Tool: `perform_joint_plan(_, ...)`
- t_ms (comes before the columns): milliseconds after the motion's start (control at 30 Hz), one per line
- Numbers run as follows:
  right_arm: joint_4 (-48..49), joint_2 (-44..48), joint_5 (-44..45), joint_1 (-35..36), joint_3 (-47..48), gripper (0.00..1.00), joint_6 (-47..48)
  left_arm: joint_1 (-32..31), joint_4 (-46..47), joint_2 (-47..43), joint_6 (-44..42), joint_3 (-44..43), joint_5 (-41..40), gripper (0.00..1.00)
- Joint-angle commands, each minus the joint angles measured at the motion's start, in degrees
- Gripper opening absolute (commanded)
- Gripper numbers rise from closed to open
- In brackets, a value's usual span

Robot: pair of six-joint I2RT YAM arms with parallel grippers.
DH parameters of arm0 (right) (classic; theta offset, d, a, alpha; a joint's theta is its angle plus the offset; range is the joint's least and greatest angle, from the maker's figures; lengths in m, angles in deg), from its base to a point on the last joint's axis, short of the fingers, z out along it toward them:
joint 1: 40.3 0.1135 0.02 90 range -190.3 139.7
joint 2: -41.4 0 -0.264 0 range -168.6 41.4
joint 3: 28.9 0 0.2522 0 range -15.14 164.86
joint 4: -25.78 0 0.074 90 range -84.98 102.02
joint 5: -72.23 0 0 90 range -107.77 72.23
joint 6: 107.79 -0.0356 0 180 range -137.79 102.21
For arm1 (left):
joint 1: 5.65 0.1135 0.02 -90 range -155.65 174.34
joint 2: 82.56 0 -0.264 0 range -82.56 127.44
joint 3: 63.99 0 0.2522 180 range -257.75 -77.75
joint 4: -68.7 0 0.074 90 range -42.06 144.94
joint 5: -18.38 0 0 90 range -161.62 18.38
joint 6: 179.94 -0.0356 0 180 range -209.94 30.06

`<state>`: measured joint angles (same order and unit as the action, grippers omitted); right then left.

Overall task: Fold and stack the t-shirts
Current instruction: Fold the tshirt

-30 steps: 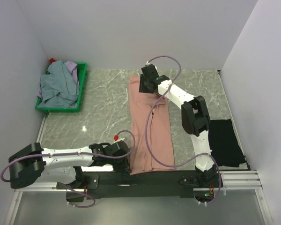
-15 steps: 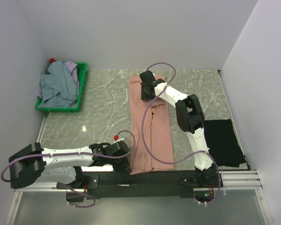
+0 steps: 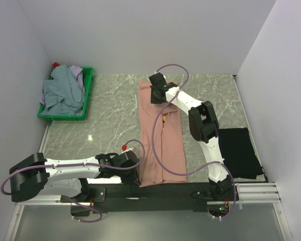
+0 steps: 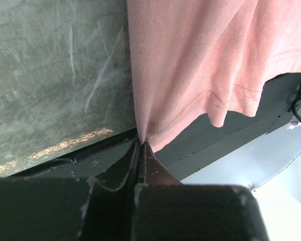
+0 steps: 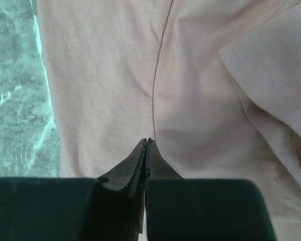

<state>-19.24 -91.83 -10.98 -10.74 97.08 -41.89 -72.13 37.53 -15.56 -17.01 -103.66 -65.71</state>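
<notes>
The salmon-pink t-shirt (image 3: 163, 143) lies folded into a long strip down the middle of the table. My left gripper (image 3: 136, 173) is shut on its near-left hem corner (image 4: 155, 133), right at the table's near edge. The right gripper (image 3: 157, 95) is at the strip's far end, jaws pressed together with the tips (image 5: 148, 141) in the pink cloth (image 5: 105, 75), which dimples beside them. A black t-shirt (image 3: 241, 150) lies folded flat at the near right. A grey-blue t-shirt (image 3: 62, 93) and a lavender one (image 3: 78, 74) are heaped in the crate.
The green plastic crate (image 3: 89, 86) stands at the far left against the wall. White walls close in the table at the back and on both sides. The right arm's purple cable (image 3: 158, 140) drapes across the pink shirt.
The right gripper has come down onto the shirt's far end and shut its jaws on the cloth. The left arm has not moved.
</notes>
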Motion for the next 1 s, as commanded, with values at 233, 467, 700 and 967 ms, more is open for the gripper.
perform_joint_plan(233,-0.72,1.48,0.86,-0.47,1.5,0.28,0.89,-0.49,0.45,-0.82,0.81,0.69,-0.2,0.01)
perform_joint_plan(467,-0.82,-0.8,-0.28,-0.3,0.28,0.35,0.63,-0.5,0.53,-0.38,0.64,0.51,-0.2,0.01)
perform_joint_plan(700,-0.64,-2.29,-0.9,-0.21,-0.08,0.37,0.72,-0.49,0.71,0.06,0.64,0.42,-0.02,0.01)
perform_joint_plan(967,-0.2,-3.0,-1.16,-0.03,-0.78,0.35,0.54,-0.49,0.97,0.32,0.73,0.6,0.15,0.01)
